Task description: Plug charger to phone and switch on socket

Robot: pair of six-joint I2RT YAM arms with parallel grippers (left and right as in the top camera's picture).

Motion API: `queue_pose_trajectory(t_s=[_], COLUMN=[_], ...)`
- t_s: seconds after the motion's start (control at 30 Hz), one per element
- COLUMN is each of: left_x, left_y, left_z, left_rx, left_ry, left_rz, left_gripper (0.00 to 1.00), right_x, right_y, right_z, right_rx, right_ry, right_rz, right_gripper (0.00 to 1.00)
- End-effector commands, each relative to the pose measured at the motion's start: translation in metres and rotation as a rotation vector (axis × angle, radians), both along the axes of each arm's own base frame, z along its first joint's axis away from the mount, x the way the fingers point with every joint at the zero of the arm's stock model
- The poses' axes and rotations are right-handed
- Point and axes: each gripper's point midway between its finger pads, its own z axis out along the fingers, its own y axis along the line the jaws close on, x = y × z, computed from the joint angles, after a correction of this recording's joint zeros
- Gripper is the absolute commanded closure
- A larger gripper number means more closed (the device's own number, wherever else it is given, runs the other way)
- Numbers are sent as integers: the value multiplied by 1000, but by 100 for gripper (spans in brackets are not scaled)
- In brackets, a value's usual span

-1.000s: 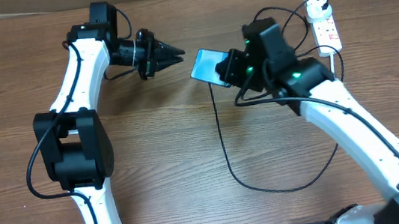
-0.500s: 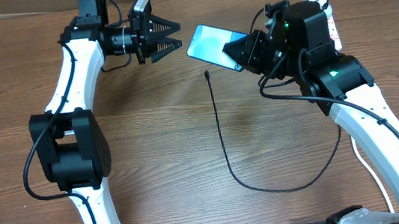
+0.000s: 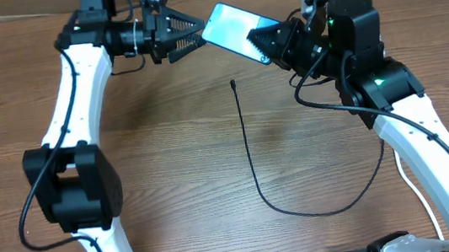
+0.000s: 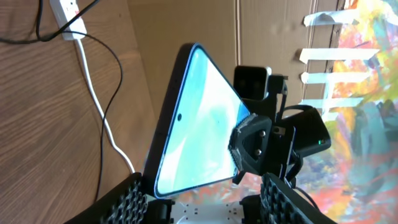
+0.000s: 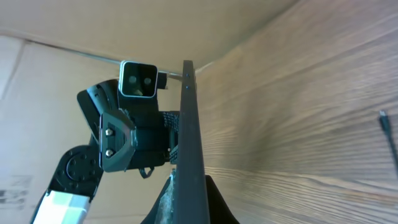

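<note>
The phone (image 3: 229, 30), screen glowing light blue, is held in the air at the far middle of the table. My right gripper (image 3: 270, 43) is shut on its right end. In the right wrist view the phone (image 5: 189, 137) shows edge-on between my right gripper's (image 5: 189, 202) fingers. My left gripper (image 3: 187, 33) is open and faces the phone's left end; in the left wrist view the phone's (image 4: 199, 118) lower corner sits just between the spread fingers (image 4: 205, 205), up against the left one. The charger's black tip (image 3: 232, 83) lies free on the table, with its cable (image 3: 256, 177) curving toward the front right.
The white power strip (image 4: 65, 7) with its white cord (image 4: 93, 81) lies at the far right, hidden behind my right arm in the overhead view. A cardboard wall (image 5: 124, 25) stands along the far edge. The wooden table (image 3: 178, 165) is bare around the cable.
My right gripper has lifted the phone up and toward the far edge. My left gripper has swung toward the far edge, opened, and closed in on the phone's left end.
</note>
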Motion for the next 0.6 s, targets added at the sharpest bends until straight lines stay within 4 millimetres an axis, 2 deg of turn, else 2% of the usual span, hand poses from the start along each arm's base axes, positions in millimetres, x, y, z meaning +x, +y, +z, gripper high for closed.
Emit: queue_pose_trajectory(t_s=[0.0, 0.1, 0.3, 0.43, 0.57], left_x=[-27, -35, -49, -51, -53], left_y=[-1, -1, 0, -1, -6], left_z=[43, 40, 33, 24, 25], left_rx=[-47, -46, -44, 0, -2], left_ry=[-117, -101, -96, -74, -79], left_rz=[-37, -36, -33, -25, -38], left_gripper=[46, 46, 46, 46, 47], right_x=[4, 4, 6, 7, 10], right_y=[-5, -2, -2, -2, 0], right_z=[24, 32, 36, 40, 35], right_rx=[27, 49, 62, 75, 97], right_ry=[-56, -87, -94, -103, -66], right_rz=[-31, -19, -27, -30, -39], right_gripper=[96, 96, 96, 96, 96])
